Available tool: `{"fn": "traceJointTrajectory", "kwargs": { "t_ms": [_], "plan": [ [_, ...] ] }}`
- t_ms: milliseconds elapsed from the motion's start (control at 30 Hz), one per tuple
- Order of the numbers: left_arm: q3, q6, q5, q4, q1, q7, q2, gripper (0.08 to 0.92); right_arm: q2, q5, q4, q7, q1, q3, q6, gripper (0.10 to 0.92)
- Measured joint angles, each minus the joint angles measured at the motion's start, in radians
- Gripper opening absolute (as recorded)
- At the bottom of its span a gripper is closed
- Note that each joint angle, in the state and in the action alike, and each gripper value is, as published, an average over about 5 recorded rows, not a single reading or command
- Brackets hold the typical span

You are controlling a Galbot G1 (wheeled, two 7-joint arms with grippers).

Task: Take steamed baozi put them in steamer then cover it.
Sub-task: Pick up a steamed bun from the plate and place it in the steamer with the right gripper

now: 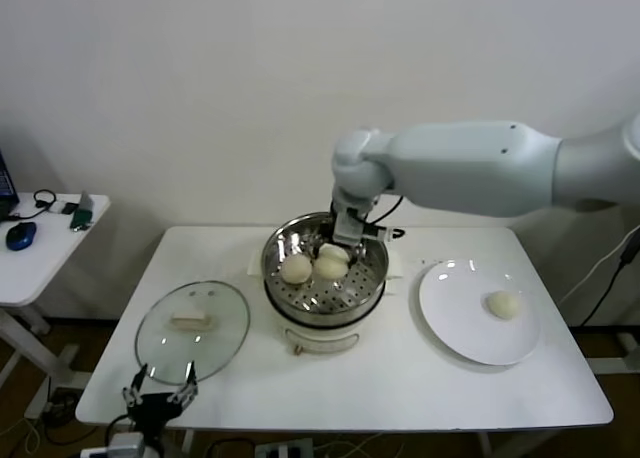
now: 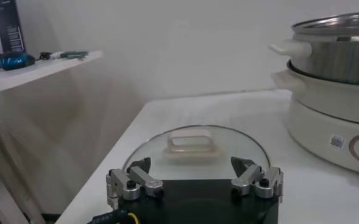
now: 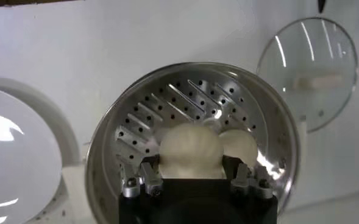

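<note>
The right gripper is down inside the steamer, its fingers partly spread and closed round a bun, one on each side of it. Two more buns lie on the perforated bottom just beside the held one, touching or nearly so. The steamer sits on its cream-white pot base at the middle of the white desk. To the robot's right of it a white plate carries a single bun. On the other side, the cover lies flat on the desk, handle up, well apart from the steamer. The left gripper hovers low at the near edge of the cover, fingers spread wide and holding nothing. A small side table with some clutter stands off to the left.
</note>
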Motion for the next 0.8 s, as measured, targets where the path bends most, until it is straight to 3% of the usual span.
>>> {"fn": "traceJointTrajectory", "kwargs": {
  "t_ms": [400, 667, 800],
  "plan": [
    [0.0, -0.002, 0.0, -0.001, 0.006, -0.002, -0.002, 0.823, 0.041, -0.099, -0.039, 0.033, -0.119, 0.023, 0.006, 0.69],
    [0.001, 0.0, 0.0, -0.002, 0.001, -0.001, -0.003, 0.823, 0.034, -0.088, -0.061, 0.031, -0.108, 0.027, 0.037, 0.814],
    [0.004, 0.001, 0.002, -0.001, -0.002, 0.0, -0.003, 0.823, 0.016, -0.026, -0.081, 0.01, -0.059, 0.022, 0.055, 0.822]
  ]
}}
